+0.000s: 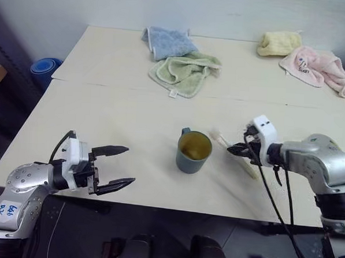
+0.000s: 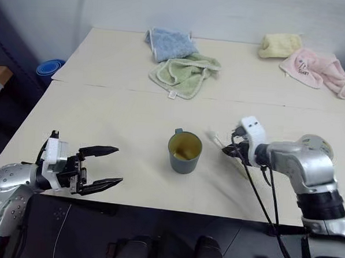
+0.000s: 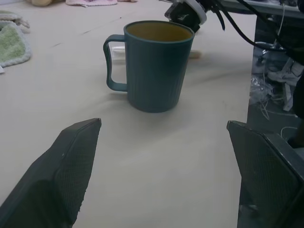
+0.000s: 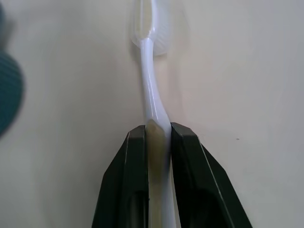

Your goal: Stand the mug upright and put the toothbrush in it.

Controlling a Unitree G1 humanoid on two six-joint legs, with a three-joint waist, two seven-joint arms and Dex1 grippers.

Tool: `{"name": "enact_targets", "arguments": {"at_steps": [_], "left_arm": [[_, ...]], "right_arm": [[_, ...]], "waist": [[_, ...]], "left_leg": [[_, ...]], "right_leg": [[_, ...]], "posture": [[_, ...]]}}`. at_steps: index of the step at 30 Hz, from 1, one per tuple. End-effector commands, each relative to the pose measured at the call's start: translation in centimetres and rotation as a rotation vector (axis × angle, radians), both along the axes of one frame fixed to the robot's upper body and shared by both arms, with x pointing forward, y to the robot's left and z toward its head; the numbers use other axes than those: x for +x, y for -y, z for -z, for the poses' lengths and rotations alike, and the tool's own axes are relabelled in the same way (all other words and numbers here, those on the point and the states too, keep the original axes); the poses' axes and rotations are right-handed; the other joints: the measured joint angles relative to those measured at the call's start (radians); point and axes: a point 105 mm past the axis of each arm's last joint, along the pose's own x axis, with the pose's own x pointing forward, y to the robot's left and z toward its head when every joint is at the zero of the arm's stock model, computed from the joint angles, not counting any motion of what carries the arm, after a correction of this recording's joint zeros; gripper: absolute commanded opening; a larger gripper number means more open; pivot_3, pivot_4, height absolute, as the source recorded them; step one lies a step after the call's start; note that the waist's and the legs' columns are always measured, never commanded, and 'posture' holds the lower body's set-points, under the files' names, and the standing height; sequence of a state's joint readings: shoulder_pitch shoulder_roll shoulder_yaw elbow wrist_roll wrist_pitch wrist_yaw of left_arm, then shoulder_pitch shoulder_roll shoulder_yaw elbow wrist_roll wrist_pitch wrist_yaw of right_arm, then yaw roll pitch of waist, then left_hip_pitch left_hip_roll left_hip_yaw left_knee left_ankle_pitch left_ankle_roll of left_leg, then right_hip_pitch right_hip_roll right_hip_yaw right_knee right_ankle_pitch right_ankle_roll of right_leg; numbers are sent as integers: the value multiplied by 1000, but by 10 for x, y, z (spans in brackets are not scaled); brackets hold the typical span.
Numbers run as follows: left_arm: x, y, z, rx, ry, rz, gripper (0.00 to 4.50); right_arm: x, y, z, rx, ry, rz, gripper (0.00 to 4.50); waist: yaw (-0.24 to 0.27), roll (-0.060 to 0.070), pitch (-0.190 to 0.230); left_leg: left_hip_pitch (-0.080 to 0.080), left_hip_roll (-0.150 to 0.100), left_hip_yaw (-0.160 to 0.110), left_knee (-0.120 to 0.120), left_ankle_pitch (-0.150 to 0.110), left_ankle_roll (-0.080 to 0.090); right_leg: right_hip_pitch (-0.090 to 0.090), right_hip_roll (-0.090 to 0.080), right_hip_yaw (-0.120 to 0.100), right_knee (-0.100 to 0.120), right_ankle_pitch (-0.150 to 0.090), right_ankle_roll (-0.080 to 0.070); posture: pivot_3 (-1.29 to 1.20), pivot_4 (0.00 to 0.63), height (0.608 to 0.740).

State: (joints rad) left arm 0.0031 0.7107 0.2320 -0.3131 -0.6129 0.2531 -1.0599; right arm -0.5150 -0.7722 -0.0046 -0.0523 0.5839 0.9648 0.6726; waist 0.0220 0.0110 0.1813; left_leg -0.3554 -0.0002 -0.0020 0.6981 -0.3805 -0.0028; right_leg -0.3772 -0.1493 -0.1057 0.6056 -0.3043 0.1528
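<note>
The dark teal mug (image 1: 193, 152) stands upright mid-table, its yellowish inside facing up and its handle at the back left. To its right the pale toothbrush (image 1: 221, 139) lies on the table with its white head toward the mug. My right gripper (image 4: 158, 135) is shut on the toothbrush (image 4: 151, 95) handle, both black fingers pressed against it. My left gripper (image 1: 116, 169) hovers open near the table's front left edge, well left of the mug (image 3: 154, 64), nothing between its fingers.
At the back of the table lie a blue towel (image 1: 167, 42), a green towel (image 1: 186, 73), a yellow towel (image 1: 279, 43) and a pink towel (image 1: 317, 68). A blue roll (image 1: 44, 69) sits on the floor to the left.
</note>
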Motion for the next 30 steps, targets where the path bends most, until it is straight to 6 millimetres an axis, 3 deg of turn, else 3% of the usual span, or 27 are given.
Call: {"name": "enact_targets", "arguments": {"at_steps": [1,3,5,8,12,15,20,26,30], "left_arm": [[-1,11,-16,-74,40,17,4500],[0,13,-17,-101,34,11,4500],[2,17,-14,-109,28,11,4500],[5,23,-11,-111,21,23,4500],[8,28,-11,-111,25,37,4500],[10,28,-10,-109,26,35,4500],[10,22,-6,-74,27,19,4500],[9,-4,1,-11,48,-67,4500],[9,-32,13,57,40,-172,4500]], "right_arm": [[-8,5,-84,269,442,-126,338],[-19,4,-109,386,605,-171,338],[-34,-21,-127,503,714,-259,338],[-48,-61,-137,631,785,-340,338],[-56,-95,-115,613,793,-409,338],[-53,-105,-98,616,783,-392,338],[-53,-102,-78,595,748,-427,338],[-56,-68,-92,488,806,-404,1909],[-55,-31,-80,355,774,-369,3037]], "waist": [[-3,1,1],[-8,2,1],[-15,2,1],[-29,2,2],[-28,3,2],[-21,3,2],[-26,3,2],[-26,5,3],[-21,5,3]], "left_leg": [[0,0,0,0,0,0],[1,1,1,0,0,0],[1,2,1,0,0,0],[2,2,0,-1,0,-1],[2,2,0,-1,1,-1],[2,0,-2,-1,0,-1],[2,0,-2,-1,0,-1],[2,0,-1,-1,0,-1],[2,0,-1,-1,0,-1]], "right_leg": [[0,0,0,-1,0,0],[0,0,0,0,0,0],[0,1,0,1,0,0],[0,1,0,2,0,0],[-1,1,0,3,0,0],[0,0,0,3,0,0],[0,0,0,3,0,0],[0,1,0,3,0,0],[0,0,0,1,0,0]], "posture": [[0,150,740],[0,150,740],[0,150,740],[0,150,740],[0,150,740],[0,150,740],[0,150,740],[0,150,740],[0,150,740]]}}
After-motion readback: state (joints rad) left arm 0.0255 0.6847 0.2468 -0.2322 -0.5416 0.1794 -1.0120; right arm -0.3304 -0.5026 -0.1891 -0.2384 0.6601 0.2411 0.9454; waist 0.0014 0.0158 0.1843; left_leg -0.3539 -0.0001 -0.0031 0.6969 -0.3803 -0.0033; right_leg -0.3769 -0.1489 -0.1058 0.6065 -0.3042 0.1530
